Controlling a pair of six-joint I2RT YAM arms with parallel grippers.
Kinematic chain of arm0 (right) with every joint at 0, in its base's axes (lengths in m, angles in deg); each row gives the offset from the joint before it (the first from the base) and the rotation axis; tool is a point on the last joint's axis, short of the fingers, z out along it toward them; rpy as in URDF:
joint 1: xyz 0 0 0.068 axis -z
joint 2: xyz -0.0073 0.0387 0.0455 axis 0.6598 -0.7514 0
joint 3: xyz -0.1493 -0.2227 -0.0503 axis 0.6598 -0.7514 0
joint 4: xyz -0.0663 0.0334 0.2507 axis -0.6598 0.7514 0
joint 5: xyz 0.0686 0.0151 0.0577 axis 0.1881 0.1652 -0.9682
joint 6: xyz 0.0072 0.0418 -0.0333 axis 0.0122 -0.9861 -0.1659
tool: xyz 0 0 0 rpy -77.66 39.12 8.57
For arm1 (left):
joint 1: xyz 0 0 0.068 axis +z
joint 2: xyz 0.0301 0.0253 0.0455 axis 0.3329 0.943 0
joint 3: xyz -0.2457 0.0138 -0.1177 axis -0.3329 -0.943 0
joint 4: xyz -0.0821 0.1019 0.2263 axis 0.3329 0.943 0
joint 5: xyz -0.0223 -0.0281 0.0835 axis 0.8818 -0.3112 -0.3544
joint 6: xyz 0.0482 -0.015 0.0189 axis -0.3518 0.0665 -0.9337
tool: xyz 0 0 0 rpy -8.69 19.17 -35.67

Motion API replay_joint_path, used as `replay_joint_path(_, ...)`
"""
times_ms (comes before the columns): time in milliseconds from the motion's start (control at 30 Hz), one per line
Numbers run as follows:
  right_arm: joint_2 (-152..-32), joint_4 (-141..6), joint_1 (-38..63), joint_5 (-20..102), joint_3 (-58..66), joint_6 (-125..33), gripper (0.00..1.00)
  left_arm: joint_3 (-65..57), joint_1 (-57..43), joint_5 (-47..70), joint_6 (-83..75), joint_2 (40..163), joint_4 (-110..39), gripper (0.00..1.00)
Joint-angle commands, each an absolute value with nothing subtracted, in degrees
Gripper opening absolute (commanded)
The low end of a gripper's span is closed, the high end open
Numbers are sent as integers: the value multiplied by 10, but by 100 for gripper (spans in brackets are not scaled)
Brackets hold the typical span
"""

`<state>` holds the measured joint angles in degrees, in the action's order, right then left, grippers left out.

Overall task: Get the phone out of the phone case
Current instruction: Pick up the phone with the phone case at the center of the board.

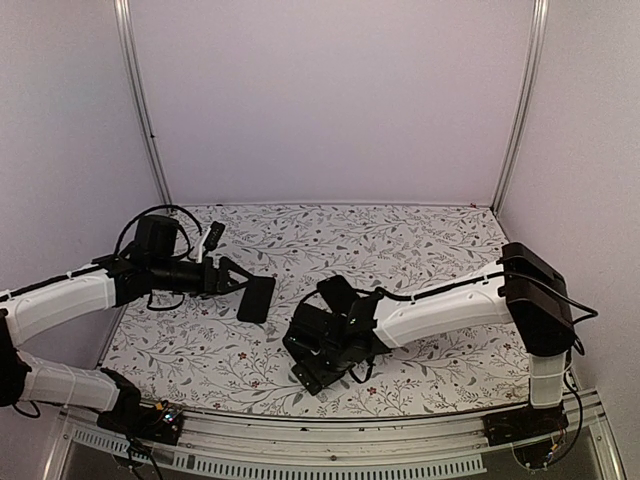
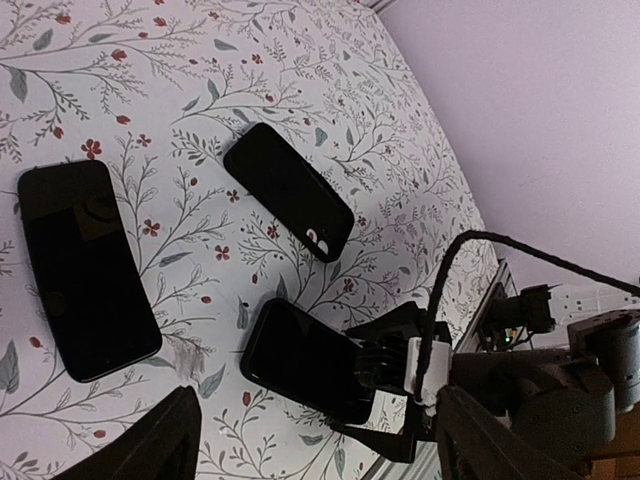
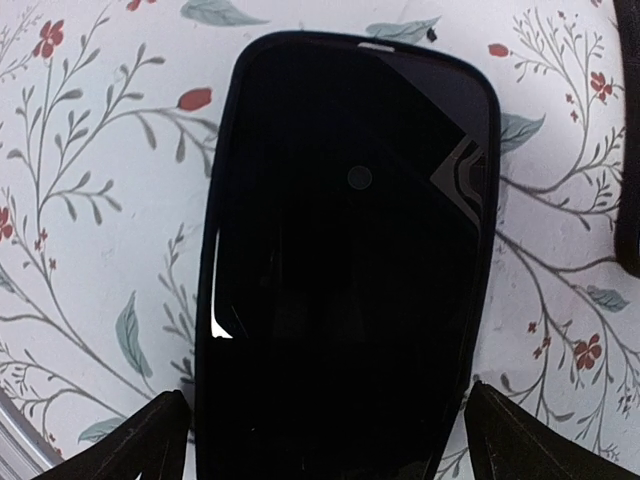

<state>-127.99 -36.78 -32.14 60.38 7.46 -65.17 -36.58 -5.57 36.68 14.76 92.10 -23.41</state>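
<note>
A black phone in its black case (image 3: 345, 270) lies screen up between my right gripper's fingers (image 3: 150, 440), which stand open beside its two long edges near one end. It lies flat on the table's front middle; it also shows in the left wrist view (image 2: 300, 355). My left gripper (image 1: 238, 277) is open and empty, hovering left of centre just beside a second black phone (image 1: 257, 298). That phone lies flat in the left wrist view (image 2: 85, 265).
A third black slab with a small camera hole (image 2: 288, 190) (image 1: 340, 292) lies flat on the floral tablecloth (image 1: 430, 240), just behind the right gripper. White walls and metal posts close the back and sides.
</note>
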Motion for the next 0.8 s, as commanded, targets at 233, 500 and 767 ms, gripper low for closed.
replay_joint_path(233, -1366, -326, -285, 597, 146, -637, 99, -366, -61, 361, 136, 907, -237, 83)
replay_joint_path(500, -1356, -353, -281, 562, 88, -666, 73, -366, -61, 366, 136, 909, -239, 83)
replay_joint_path(767, -1335, -369, -282, 602, 60, -674, 60, -374, -63, 374, 147, 914, -246, 83)
